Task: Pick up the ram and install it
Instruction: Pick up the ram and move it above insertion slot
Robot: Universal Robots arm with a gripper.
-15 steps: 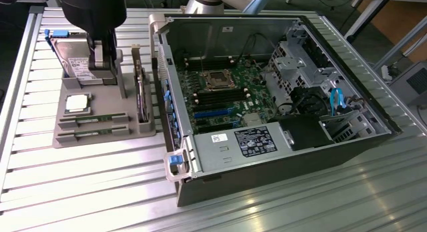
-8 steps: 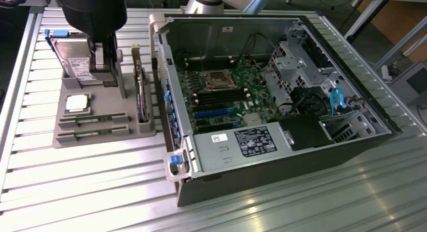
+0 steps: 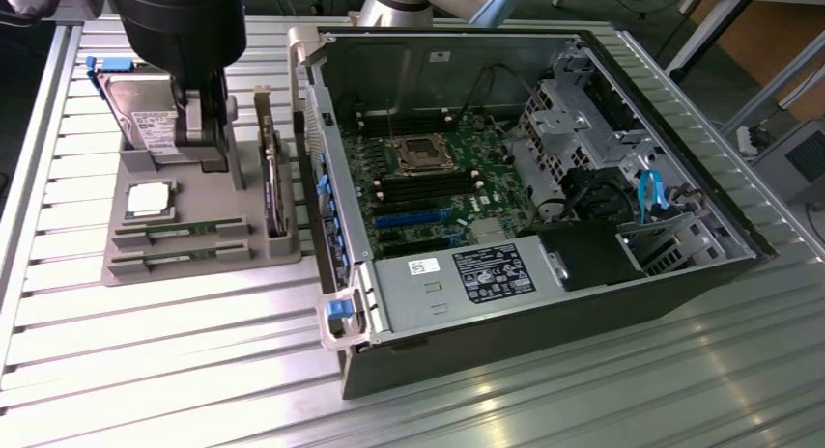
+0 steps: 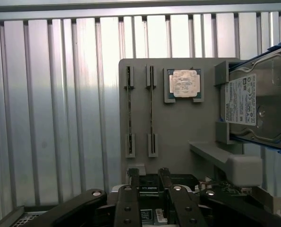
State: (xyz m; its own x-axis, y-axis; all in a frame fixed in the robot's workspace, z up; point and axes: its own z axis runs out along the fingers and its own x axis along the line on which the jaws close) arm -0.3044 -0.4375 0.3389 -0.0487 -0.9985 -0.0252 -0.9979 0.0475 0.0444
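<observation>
Nearest to us in the exterior view lies the ribbed aluminium worktop point(image 3: 193, 371), carrying the open black computer case point(image 3: 516, 342) and, to the exterior view's left, the flat grey plastic holder point(image 3: 207, 202). We see the ram, a long thin green memory stick point(image 3: 181, 229), standing on edge in its slot there, its twin point(image 3: 178, 258) just beside it. The black gripper point(image 3: 204, 144) hangs over the holder's far end, between the silver hard drive point(image 3: 142, 115) and the wide green expansion card point(image 3: 270, 178), apart from both sticks. From the wrist view, the gripper point(image 4: 149, 176) shows its jaws spread and empty, with the ram point(image 4: 151, 111) and twin point(image 4: 129, 111) ahead on the holder point(image 4: 178, 127) and the hard drive point(image 4: 260, 104) close at one side. We judge the tight quarters the first hazard: a careless move could knock drive or card. With the sticks so near each other, a finger could snag the twin. A skewed grip on so thin a board could tilt it, and it might then jam at the dark memory slots point(image 3: 412, 189).
</observation>
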